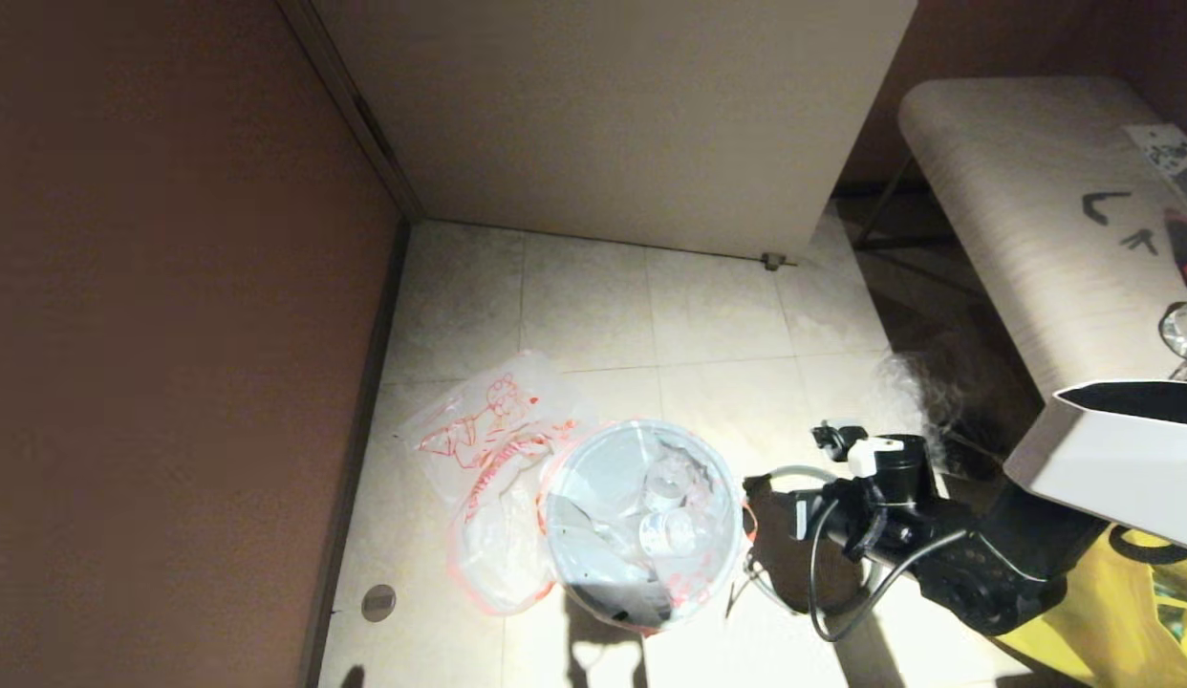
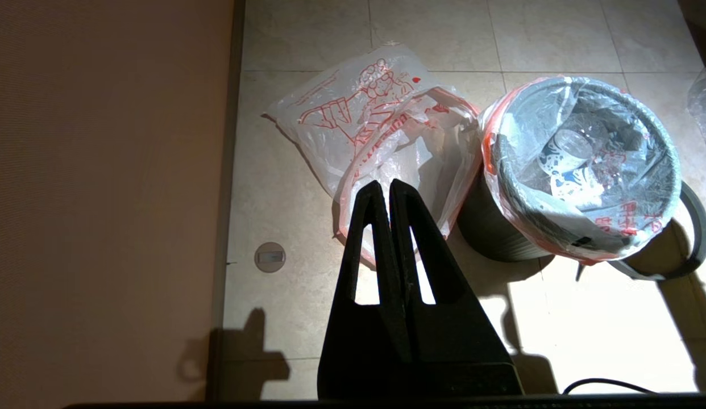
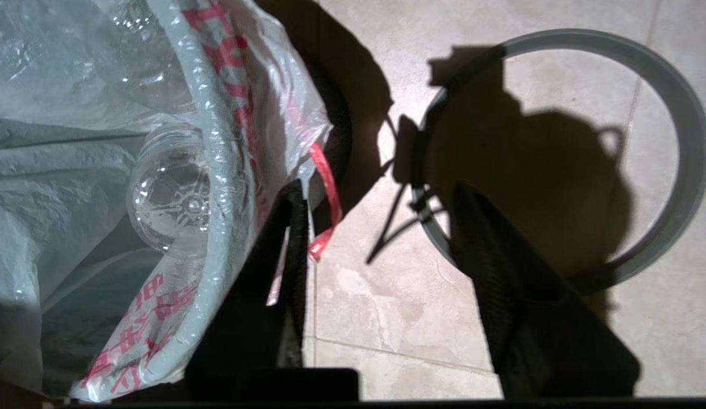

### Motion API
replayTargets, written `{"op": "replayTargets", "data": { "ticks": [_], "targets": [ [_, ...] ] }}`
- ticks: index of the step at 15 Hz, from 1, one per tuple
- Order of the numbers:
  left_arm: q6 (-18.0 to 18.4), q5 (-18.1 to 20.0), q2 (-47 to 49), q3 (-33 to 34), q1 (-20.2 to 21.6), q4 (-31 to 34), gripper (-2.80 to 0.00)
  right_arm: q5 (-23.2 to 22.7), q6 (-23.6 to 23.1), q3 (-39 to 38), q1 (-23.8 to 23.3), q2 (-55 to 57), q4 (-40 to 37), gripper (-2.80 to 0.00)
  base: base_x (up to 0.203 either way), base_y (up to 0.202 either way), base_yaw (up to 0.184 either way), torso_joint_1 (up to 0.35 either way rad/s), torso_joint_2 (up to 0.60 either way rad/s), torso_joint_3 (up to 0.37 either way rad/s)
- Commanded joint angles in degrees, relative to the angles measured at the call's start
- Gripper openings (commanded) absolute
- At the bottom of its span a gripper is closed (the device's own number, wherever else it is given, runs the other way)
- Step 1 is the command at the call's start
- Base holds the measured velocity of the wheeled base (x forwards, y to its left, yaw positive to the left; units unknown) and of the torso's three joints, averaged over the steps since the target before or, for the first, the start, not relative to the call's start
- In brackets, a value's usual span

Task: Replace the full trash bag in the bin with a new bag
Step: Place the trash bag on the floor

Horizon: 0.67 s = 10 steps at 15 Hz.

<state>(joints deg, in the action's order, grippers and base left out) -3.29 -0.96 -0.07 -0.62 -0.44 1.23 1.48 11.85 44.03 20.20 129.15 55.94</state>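
Observation:
The bin [image 2: 495, 233] stands on the tiled floor, small, round and black. The full trash bag [image 2: 580, 165] lines it, with its red-printed edge folded over the rim and clear bottles inside. The new bag [image 2: 364, 113] lies limp on the floor against the bin's left side. The grey ring rim [image 3: 685, 130] lies loose on the floor to the bin's right. My right gripper [image 3: 378, 196] hangs open over the floor between the bin and the ring; one finger [image 3: 296, 227] is beside the full bag's red handle [image 3: 329, 187], and nothing is held. My left gripper [image 2: 385, 184] is shut and empty above the new bag.
A brown wall runs along the left, and a pale cabinet panel [image 1: 613, 115] closes the back. A light table [image 1: 1024, 201] stands at the right. A yellow bag [image 1: 1110, 612] lies under my right arm [image 1: 899, 521]. A round floor drain [image 1: 378, 602] sits near the left wall.

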Motion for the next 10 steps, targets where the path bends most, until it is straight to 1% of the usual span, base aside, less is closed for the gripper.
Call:
{"op": "replayTargets", "data": {
  "ticks": [1,3,5,7,8,9,10],
  "targets": [
    [-0.1,0.0,0.1,0.0,0.0,0.0,-2.80,0.1,0.1,1.3,1.1,2.8,0.3,0.00,0.000,0.000,0.000,0.000,0.00,0.000],
    [-0.1,0.0,0.0,0.0,0.0,0.0,-2.80,0.2,0.1,2.1,1.7,4.7,0.7,0.00,0.000,0.000,0.000,0.000,0.00,0.000],
    [-0.1,0.0,0.1,0.0,0.0,0.0,-2.80,0.6,-0.6,4.5,0.3,5.6,0.6,0.00,0.000,0.000,0.000,0.000,0.00,0.000],
    [-0.1,0.0,0.0,0.0,0.0,0.0,-2.80,0.8,-2.6,5.7,-0.4,7.3,0.6,0.00,0.000,0.000,0.000,0.000,0.00,0.000],
    [-0.1,0.0,0.0,0.0,0.0,0.0,-2.80,2.7,-5.2,6.4,-0.9,8.7,0.9,0.00,0.000,0.000,0.000,0.000,0.00,0.000],
    [-0.1,0.0,0.1,0.0,0.0,0.0,-2.80,4.2,-6.9,7.0,-1.2,9.7,1.5,0.00,0.000,0.000,0.000,0.000,0.00,0.000],
    [-0.1,0.0,0.0,0.0,0.0,0.0,-2.80,4.5,-7.0,7.2,-1.1,10.0,2.6,0.00,0.000,0.000,0.000,0.000,0.00,0.000]
  ]
}}
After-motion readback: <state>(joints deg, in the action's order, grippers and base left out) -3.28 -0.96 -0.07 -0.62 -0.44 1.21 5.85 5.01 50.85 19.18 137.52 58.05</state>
